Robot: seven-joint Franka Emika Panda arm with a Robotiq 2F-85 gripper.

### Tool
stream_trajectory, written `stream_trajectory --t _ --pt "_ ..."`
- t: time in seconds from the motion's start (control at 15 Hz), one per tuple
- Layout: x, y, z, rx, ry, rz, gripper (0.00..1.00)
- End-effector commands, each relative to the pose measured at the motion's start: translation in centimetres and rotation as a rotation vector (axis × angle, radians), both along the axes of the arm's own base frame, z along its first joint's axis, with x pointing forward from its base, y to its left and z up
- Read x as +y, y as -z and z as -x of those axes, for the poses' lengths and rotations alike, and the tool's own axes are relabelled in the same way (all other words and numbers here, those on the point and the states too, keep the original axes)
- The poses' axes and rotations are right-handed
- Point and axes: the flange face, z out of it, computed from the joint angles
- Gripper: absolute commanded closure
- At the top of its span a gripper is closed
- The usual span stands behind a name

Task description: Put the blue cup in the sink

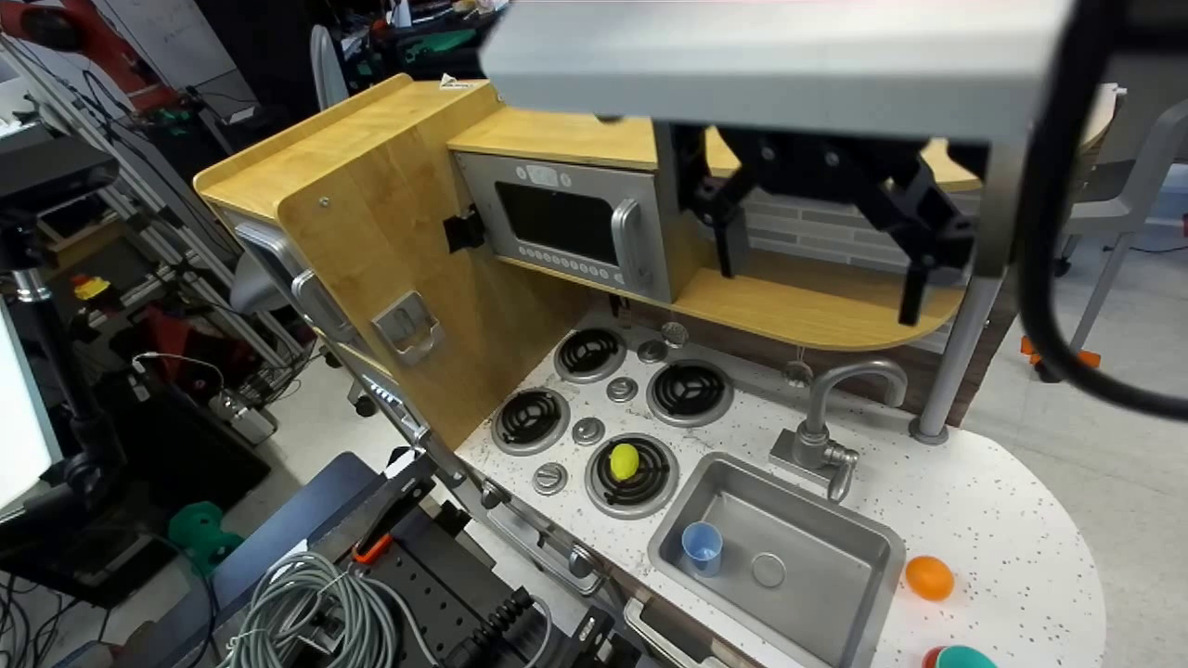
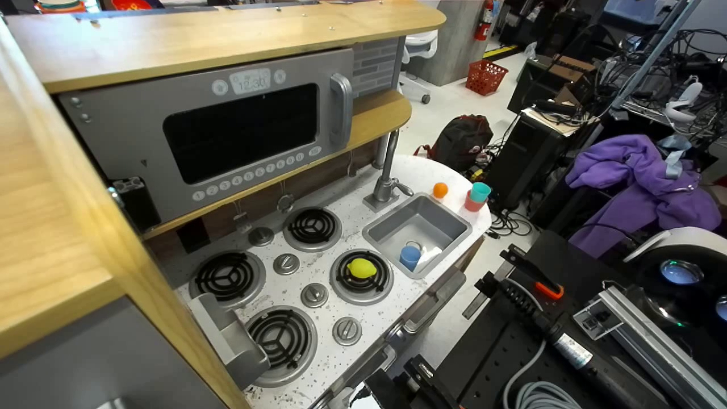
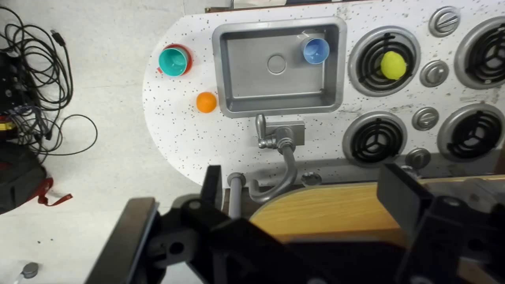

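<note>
The blue cup (image 1: pixel 703 549) stands open side up inside the sink (image 1: pixel 817 520), at the end toward the burners. It also shows there in an exterior view (image 2: pixel 409 258) and in the wrist view (image 3: pixel 315 51). The sink is a grey metal basin (image 3: pixel 252 85) in the white counter. A turquoise cup (image 3: pixel 173 62) sits in or on a red cup (image 3: pixel 187 59) on the counter's rounded end. My gripper (image 1: pixel 821 278) is wide open and empty, high above the counter near the wooden shelf, apart from both cups. Its fingers frame the lower wrist view (image 3: pixel 303 177).
The tap (image 1: pixel 817 417) stands behind the sink. An orange ball (image 3: pixel 206 102) lies beside the sink. A yellow lemon (image 1: pixel 624 461) lies on a burner. The wooden shelf (image 1: pixel 789 301), its grey post (image 1: pixel 961 357) and the toy microwave (image 1: pixel 566 223) rise at the back.
</note>
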Motion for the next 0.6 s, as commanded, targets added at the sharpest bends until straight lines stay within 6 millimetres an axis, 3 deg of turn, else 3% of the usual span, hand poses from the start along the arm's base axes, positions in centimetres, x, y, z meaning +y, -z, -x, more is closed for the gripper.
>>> stream_trajectory --t 0.0,0.27,0.53 --pt "-4.0 5.0 -2.0 -0.021 0.02 0.022 0.0" --pt "-7.5 10.5 -2.0 0.008 0.083 0.021 0.0" --pt "-10.1 14.5 -2.4 0.04 0.121 0.022 0.0"
